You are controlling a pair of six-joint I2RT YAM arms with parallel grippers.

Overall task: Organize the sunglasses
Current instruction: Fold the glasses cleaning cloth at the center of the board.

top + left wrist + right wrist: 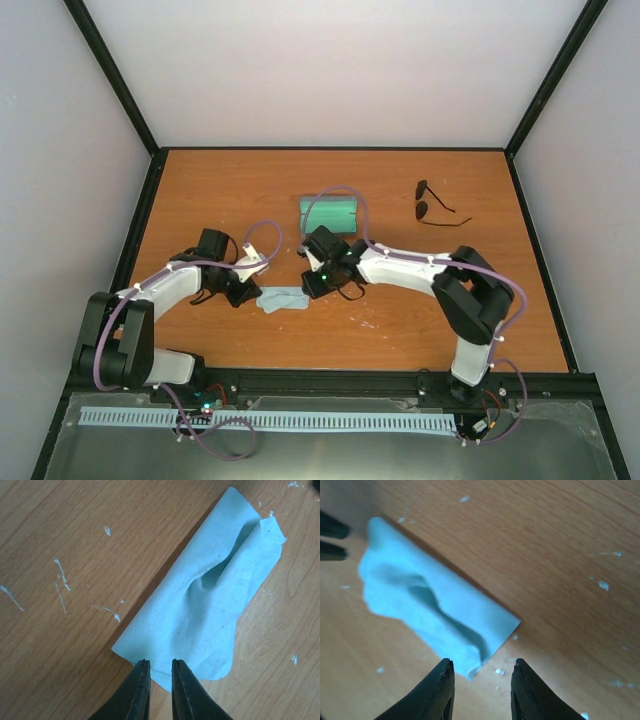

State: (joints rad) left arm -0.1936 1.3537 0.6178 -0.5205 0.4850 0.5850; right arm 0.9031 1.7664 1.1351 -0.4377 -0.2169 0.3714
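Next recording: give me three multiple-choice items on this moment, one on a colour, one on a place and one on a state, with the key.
1. What colour is the soft folded cloth lying between the two arms?
A red; B light blue; C white.
2. Where are the thin black wire-framed sunglasses?
A on the cloth; B beside the arm bases; C on the orange-brown wooden table, far right, clear of both arms.
3. How do the right gripper fingers stand?
A open over the cloth's end; B shut on the cloth; C shut on the sunglasses.
Key: 1 B, both wrist views show pale blue fabric; 2 C, the top view shows them alone at the far right; 3 A, a wide gap shows between them.
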